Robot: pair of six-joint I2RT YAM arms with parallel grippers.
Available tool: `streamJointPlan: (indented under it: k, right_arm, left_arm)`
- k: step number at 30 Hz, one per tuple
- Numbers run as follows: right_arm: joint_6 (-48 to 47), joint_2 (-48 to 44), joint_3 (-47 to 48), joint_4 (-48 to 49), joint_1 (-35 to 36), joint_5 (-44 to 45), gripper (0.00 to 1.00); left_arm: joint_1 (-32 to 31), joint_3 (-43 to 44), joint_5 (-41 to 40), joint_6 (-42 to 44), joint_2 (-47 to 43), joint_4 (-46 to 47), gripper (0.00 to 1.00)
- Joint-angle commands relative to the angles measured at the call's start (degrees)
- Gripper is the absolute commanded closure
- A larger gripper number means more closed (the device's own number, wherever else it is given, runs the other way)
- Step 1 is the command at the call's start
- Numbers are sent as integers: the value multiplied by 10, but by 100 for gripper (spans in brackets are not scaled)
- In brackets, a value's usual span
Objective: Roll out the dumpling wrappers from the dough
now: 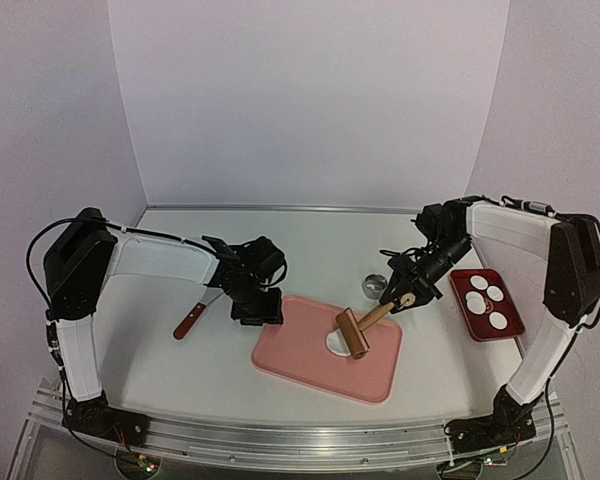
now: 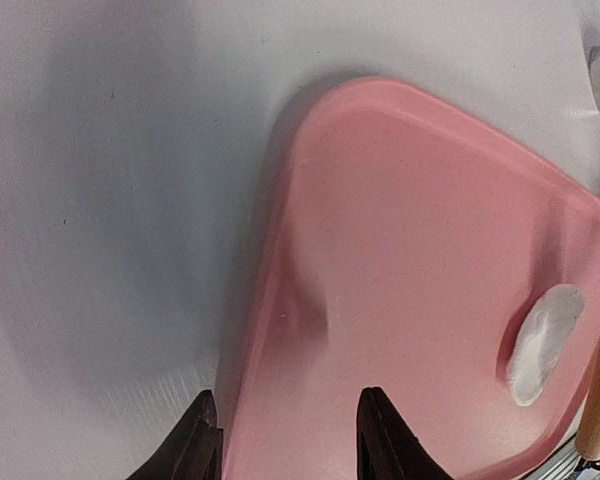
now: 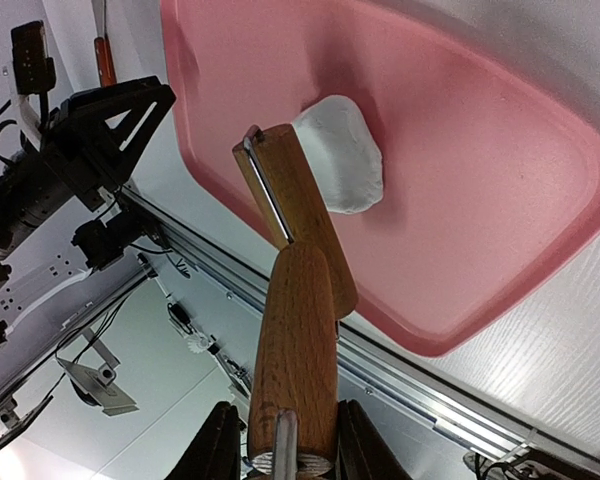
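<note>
2 arms: they reach inward from the near edge of the table (image 1: 180,370). Their bases are in view near the bottom corners of the top view.
Pink board (image 1: 310,360): it lies flat at the middle of the table. Its far corner is in view beside the left gripper's fingers.
Red tray (image 1: 508,306): it sits on the right, well apart from the board.
Left gripper (image 2: 290,440): the jaws are spread and hold nothing. 1 finger is over the table and 1 is over the board's edge. Only the fingertips show, and it cannot be told whether they touch the board.
Right gripper (image 3: 290,450): it pinches the end of the wooden roller (image 1: 355,333) by its handle. The roller's head is held above the board.
Knife (image 1: 190,322): its red-brown handle lies left of the board. The blade runs under the left arm and is mostly hidden.
Dough (image 3: 340,150): 1 white lump lies on the board, clear of the roller's head. Part of it is covered by the roller in the top view.
Dumpling wrappers (image 1: 498,320): 4 round white discs lie in the red tray. Their thickness is too small to judge.
Metal ring cutter (image 1: 376,285): it stands on the table behind the board. It is partly hidden by the right gripper and cut off in the left wrist view.
</note>
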Motion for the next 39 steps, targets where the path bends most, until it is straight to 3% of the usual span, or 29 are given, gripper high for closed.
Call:
streamJointPlan:
  k: [1,8,20,26,39]
  right_arm:
    - [-8,15,-2,15,9,17,100]
    - [-8,40,-15,36,11,57,100]
    - [17,88,-31,52,11,169,100]
    - [26,110,-50,55,12,229,100]
    - [42,143,-58,75,26,277,100]
  left_arm:
    - [-4,-14,-14,-11,-2,-17,59]
    - [-5,-46,-17,-24,-1,-8,64]
    - [-12,-53,-5,-13,16,7,100]
    - [-18,-53,-1,-12,18,13,100]
    - [-26,-56,9,-11,22,24,100]
